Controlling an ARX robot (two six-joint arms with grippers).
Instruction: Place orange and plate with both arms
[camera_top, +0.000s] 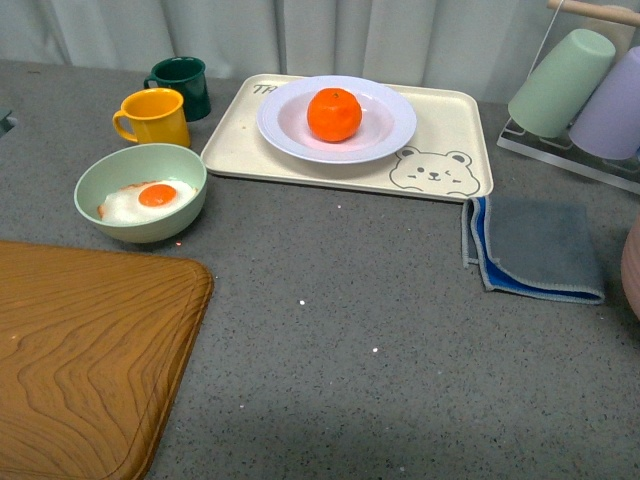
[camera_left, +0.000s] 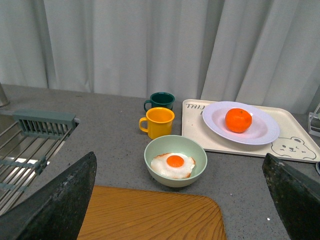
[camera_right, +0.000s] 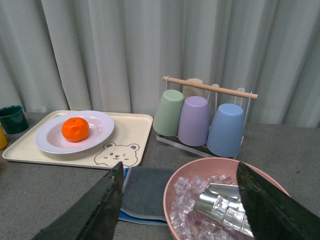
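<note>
The bright orange mandarin (camera_top: 334, 114) with a small green stem dot sits in the middle of the large round white deep plate (camera_top: 390, 130), whose wide rim looks faintly lilac in this light. The plate rests on the left part of a rectangular cream tray (camera_top: 450, 125) with a bear face drawn in one corner; dark letters beginning "TR" show at the tray's far left corner, the rest hidden by the plate.

Left of the tray stand a yellow mug (camera_top: 155, 117) and a dark green mug (camera_top: 181, 86), and nearer, a pale green bowl (camera_top: 140, 192) holding a fried egg. A folded grey-blue cloth (camera_top: 535, 248) lies just right of the tray.

All stand on a speckled grey desk (camera_top: 330, 300) before pale pleated curtains (camera_left: 125, 45).

The left pincer (camera_left: 180, 200) and the right pincer (camera_right: 180, 210) both show their fingers wide apart, holding nothing.
</note>
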